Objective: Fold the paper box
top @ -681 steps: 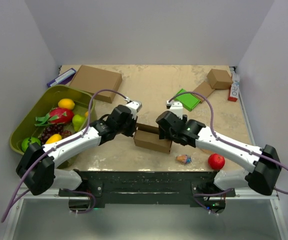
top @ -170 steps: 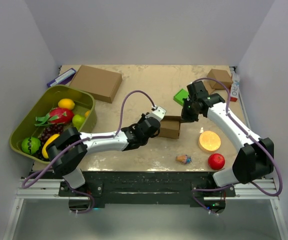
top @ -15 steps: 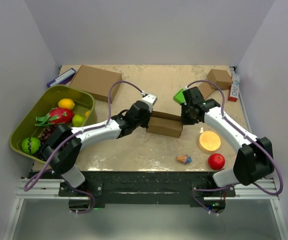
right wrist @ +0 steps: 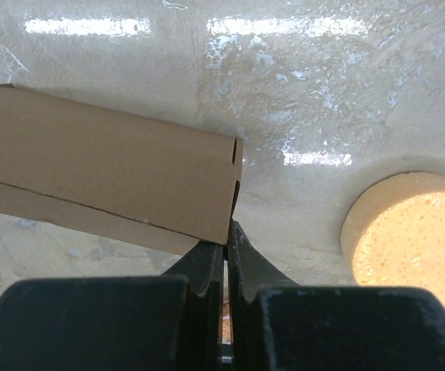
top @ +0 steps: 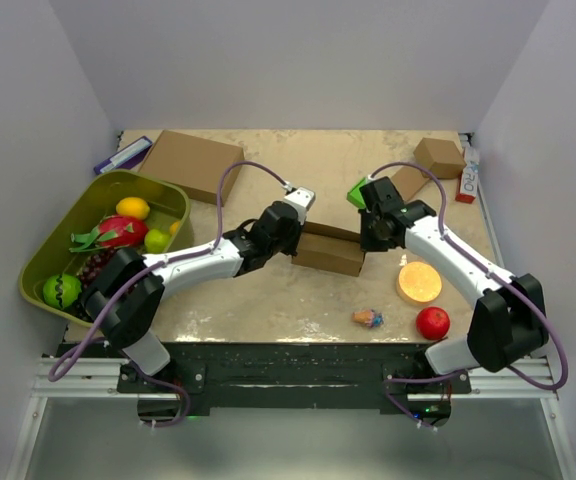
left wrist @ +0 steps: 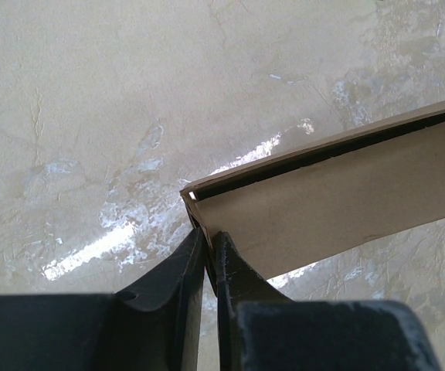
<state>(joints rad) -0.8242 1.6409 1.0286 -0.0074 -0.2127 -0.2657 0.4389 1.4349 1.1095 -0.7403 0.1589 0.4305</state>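
The paper box, a slim brown cardboard mailer, lies near the middle of the surface, its long side running from 10 o'clock to 4 o'clock in the top view. The left jaws sit at its 9 o'clock end. In the left wrist view they are pinched almost together on the thin corner of an upright wall of the box. The right jaws sit at the box's 3 o'clock end, pressed together on the lower edge of its end wall.

A round orange disc lies at 4 o'clock from the box, near it but apart. A red ball sits further out at 5 o'clock. A green tray of fruit stands at 9 o'clock, a larger brown box at 10 o'clock, and a small brown box at 2 o'clock.
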